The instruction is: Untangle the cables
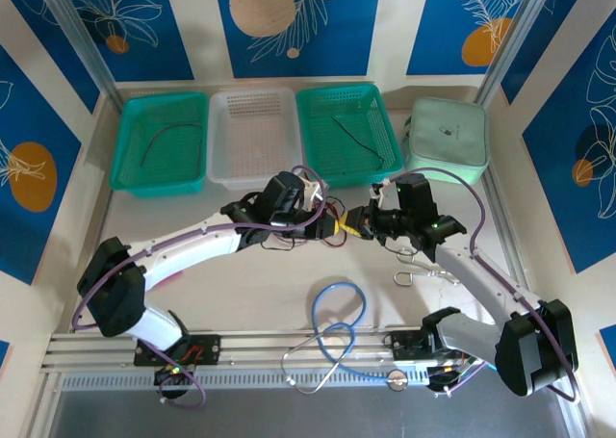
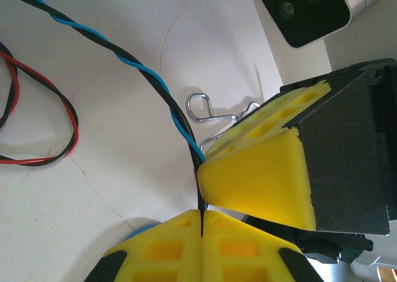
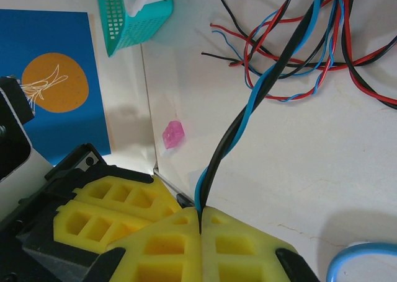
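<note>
Two-handed, pinches one black-and-blue twisted cable (image 2: 142,71) over the middle of the desk (image 1: 241,284), left hand (image 2: 202,223) and right hand (image 3: 200,223) both pressed together on it and almost touching, apparently to draw it out of the red-and-black cables (image 2: 74,127) beside.

A robotics lab work cell: a white table (image 1: 250,284) is fenced by metal posts (image 1: 76,43) and wall panels (image 1: 289,14) printed with blue leaf-and-orange patterns. Taking the white basket (image 1: 253,135) at the back as the mark, a green basket (image 1: 135,120) sits just left of it and another green basket (image 1: 327,101) just right. Opposite it, along the near table edge, an aluminium rail (image 1: 250,347) carries the left arm (image 1: 183,244) and the right arm (image 1: 481,270).
</note>
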Available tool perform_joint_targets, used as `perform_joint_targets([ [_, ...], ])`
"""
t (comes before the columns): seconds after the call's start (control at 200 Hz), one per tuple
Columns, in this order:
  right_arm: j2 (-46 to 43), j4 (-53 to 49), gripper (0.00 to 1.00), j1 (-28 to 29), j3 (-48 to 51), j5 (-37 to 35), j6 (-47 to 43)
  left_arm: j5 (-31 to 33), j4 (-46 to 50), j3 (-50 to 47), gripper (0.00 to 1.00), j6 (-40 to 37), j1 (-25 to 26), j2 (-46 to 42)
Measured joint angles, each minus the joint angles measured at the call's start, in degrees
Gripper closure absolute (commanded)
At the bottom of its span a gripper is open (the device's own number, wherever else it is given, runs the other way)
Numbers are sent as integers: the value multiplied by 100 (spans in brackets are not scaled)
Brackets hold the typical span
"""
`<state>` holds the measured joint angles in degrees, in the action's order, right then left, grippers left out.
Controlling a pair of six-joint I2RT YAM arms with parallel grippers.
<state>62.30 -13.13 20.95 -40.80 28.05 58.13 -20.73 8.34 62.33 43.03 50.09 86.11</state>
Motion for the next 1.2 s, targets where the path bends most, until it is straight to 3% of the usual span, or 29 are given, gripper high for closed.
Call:
perform_joint_targets([
  [0.07, 0, -15, 88, -4, 0, 2, 0, 4, 2, 0, 100, 2, 4, 0],
  [0.455, -70, -17, 89, -9, 0, 7, -2, 114, 24, 0, 100, 2, 9, 0],
  [0.64, -70, -15, 82, -15, 2, 7, 2, 127, 24, 0, 100, 2, 9, 0],
  [1.036, -24, 15, 83, -20, 11, 33, 0, 127, 26, 0, 100, 2, 9, 0],
  [1.201, 96, 35, 87, -20, 11, 50, 0, 127, 26, 0, 100, 2, 9, 0],
])
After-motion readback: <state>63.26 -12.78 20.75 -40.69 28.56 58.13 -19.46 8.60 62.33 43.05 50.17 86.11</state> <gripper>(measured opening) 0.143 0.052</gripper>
